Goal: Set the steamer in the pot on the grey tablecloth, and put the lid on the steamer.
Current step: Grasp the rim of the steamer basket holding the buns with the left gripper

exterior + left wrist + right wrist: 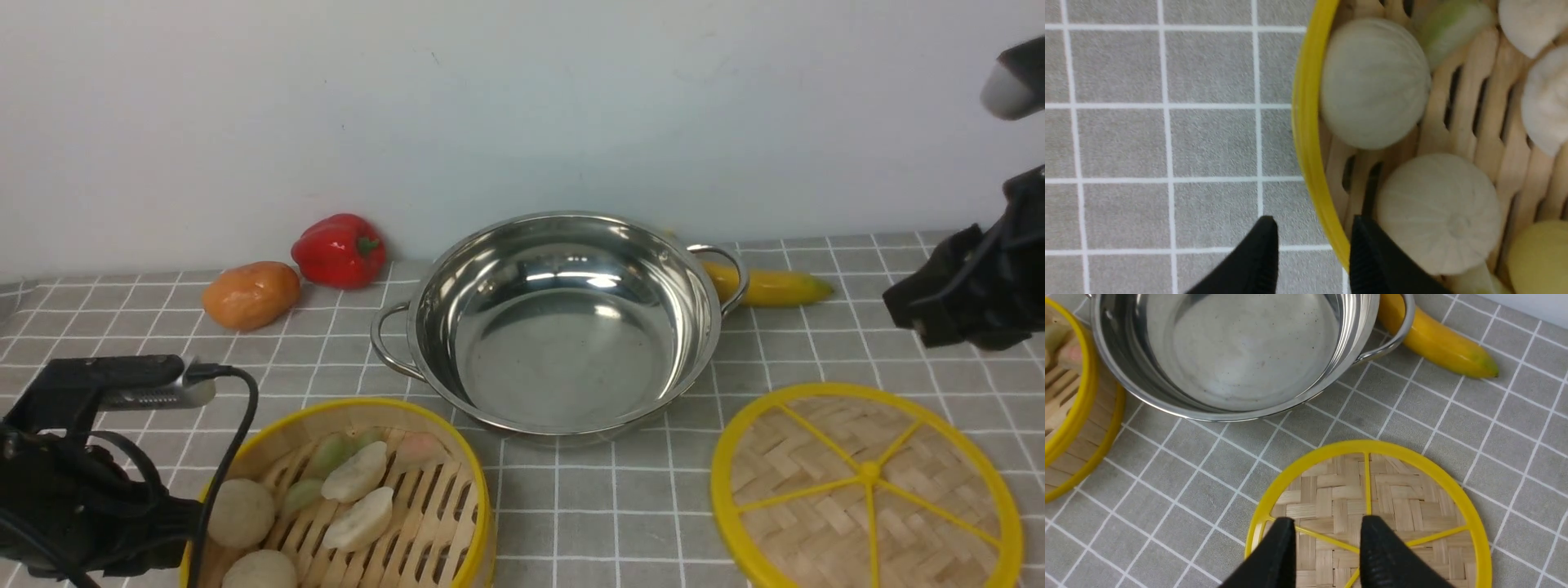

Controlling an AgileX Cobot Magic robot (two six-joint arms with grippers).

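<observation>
The steamer (pixel 343 498) sits on the grey tablecloth (pixel 588 498) at the front left, holding several buns and dumplings. The empty pot (pixel 563 327) stands in the middle. The lid (pixel 865 490) lies flat at the front right. My left gripper (pixel 1312 245) is open and straddles the steamer's yellow rim (pixel 1306 122), one finger outside on the cloth side and one inside beside a bun (pixel 1437 212). My right gripper (pixel 1325 543) is open and empty, hovering above the lid (pixel 1412 498). The pot (pixel 1241 351) lies beyond it.
A red pepper (pixel 339 249) and an orange fruit (pixel 251 294) lie at the back left by the wall. A banana (pixel 771 286) lies behind the pot's right handle. The left arm (pixel 82 498) is at the front left and the right arm (pixel 971 286) at the right.
</observation>
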